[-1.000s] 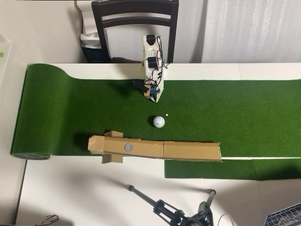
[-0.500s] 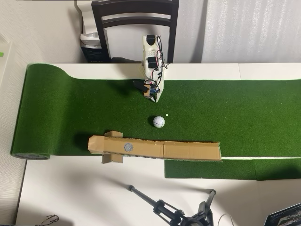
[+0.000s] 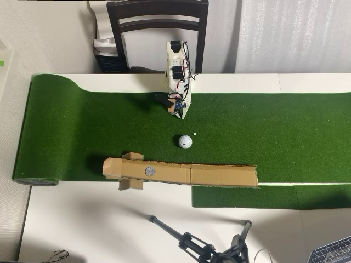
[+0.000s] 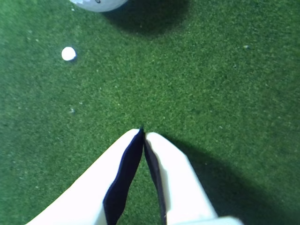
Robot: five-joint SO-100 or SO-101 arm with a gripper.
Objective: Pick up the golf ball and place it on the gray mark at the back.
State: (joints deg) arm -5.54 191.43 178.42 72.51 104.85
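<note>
Green putting turf (image 3: 82, 131) covers the desk; the golf ball (image 3: 185, 141) lies just below the clenched, empty tool (image 4: 143, 131) in the overhead view.

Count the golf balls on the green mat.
1. The golf ball lies mid-mat, between the hand and the cardboard strip; the wrist view shows only its lower edge.
</note>
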